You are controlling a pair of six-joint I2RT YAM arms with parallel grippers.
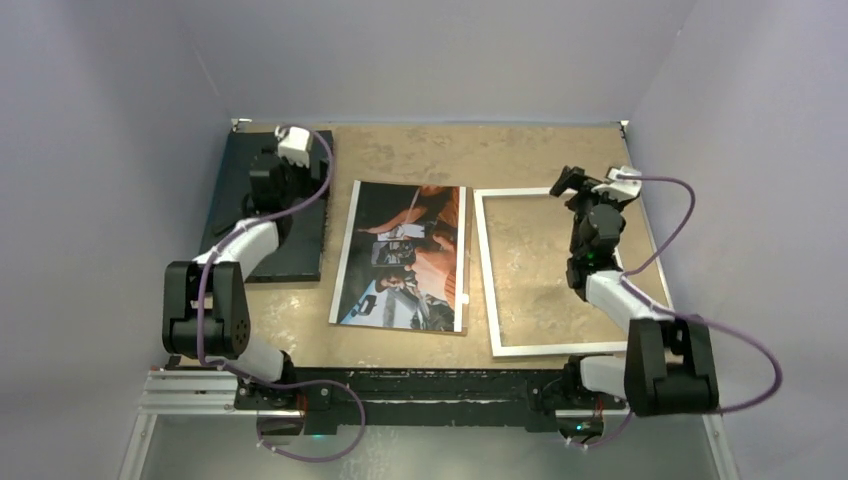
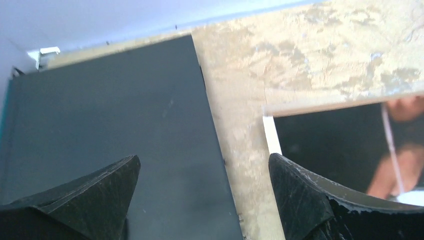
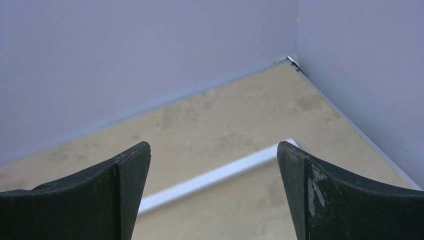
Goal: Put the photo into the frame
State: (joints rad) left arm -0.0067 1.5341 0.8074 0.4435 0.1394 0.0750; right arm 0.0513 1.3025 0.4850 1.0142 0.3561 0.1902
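Observation:
The photo (image 1: 405,257) lies picture side up in the middle of the table. Its dark top-left corner shows in the left wrist view (image 2: 330,145). The white frame (image 1: 484,270) lies flat just to the photo's right, with bare table inside it. My left gripper (image 1: 273,165) is open and empty, held above the right edge of a flat black board; in its wrist view the gripper (image 2: 203,157) straddles that edge. My right gripper (image 1: 568,183) is open and empty above the frame's far rail (image 3: 215,175), seen between its fingers (image 3: 214,145).
The flat black board (image 1: 300,250) lies at the far left (image 2: 110,110), a narrow strip of table between it and the photo. Grey walls close the table at the back and both sides. A black bar runs along the near edge (image 1: 430,385).

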